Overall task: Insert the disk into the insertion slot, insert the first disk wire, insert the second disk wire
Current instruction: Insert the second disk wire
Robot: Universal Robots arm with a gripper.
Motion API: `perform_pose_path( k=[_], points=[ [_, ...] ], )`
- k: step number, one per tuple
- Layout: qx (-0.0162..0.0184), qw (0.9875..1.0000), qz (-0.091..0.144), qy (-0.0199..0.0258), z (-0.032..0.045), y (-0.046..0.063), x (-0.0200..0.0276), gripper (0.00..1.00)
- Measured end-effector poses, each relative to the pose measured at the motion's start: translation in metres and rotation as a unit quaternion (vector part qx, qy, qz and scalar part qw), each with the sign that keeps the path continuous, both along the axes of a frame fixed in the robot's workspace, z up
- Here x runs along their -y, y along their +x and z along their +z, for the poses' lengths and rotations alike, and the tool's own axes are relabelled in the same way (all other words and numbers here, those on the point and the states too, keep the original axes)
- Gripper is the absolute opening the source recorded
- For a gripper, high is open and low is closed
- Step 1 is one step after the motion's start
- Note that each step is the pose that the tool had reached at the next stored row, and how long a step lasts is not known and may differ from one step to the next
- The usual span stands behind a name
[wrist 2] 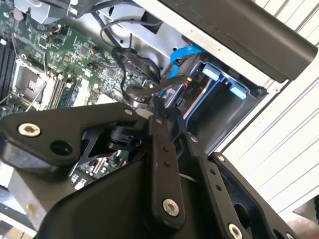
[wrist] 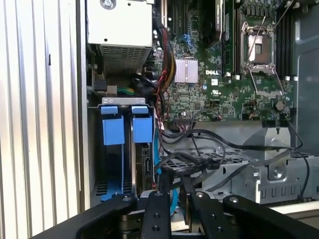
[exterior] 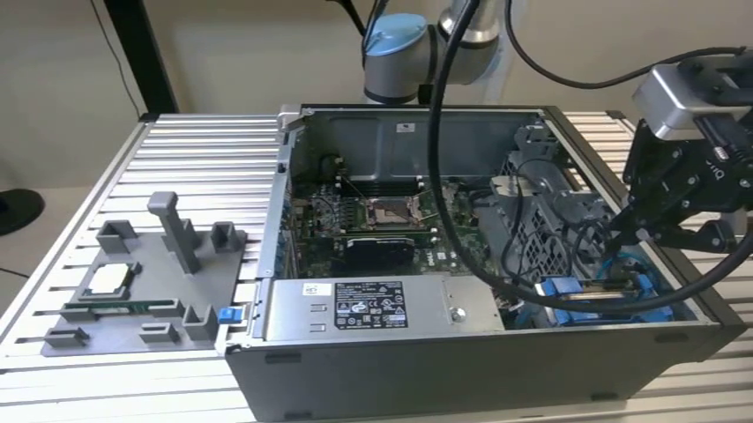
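Observation:
The disk [exterior: 594, 295] sits in its blue caddy inside the insertion slot at the case's front corner, on the exterior view's right. Its blue tabs [wrist: 122, 128] and narrow end [wrist: 144, 164] show in the first wrist view, and the caddy [wrist 2: 219, 84] also appears in the second wrist view. My black gripper [exterior: 615, 240] hangs just above that bay. In the second wrist view the gripper [wrist 2: 162, 107] has its fingers above a black wire [wrist 2: 147, 91]. A blue wire [wrist 2: 182, 54] runs beside the bay. The gripper [wrist: 173, 181] is close to the disk's end.
The open computer case [exterior: 471, 348] stands on a slatted aluminium table [exterior: 200, 167]. A grey power-supply box [exterior: 353, 308] lies along the front wall, with the motherboard [exterior: 376, 220] behind it. Loose black cables [wrist: 224, 149] cross near the bay. A grey parts fixture [exterior: 141, 282] sits at the exterior view's left.

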State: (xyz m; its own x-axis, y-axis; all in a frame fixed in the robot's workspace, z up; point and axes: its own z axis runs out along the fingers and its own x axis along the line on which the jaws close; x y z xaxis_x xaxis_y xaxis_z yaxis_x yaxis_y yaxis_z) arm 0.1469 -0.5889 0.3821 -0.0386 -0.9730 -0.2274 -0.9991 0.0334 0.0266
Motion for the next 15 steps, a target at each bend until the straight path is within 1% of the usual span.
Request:
perform_pose_path(
  k=[2,5,6,7,9,15],
  points=[
    [0.0103,0.9999,0.0,-0.0001,-0.0011,-0.003,0.0,1.0],
    [0.0267,0.9996,0.0,0.0,-0.0033,-0.008,0.0,1.0],
    [0.0308,0.9995,0.0,0.0,-0.0042,-0.01,0.0,1.0],
    [0.0332,0.9994,0.0,0.0,-0.0047,-0.011,0.0,1.0],
    [0.034,0.9994,0.0,0.0,-0.0047,-0.012,0.0003,1.0],
    [0.0344,0.9994,0.0,0.0,-0.0046,-0.012,0.0031,1.0]
  ],
)
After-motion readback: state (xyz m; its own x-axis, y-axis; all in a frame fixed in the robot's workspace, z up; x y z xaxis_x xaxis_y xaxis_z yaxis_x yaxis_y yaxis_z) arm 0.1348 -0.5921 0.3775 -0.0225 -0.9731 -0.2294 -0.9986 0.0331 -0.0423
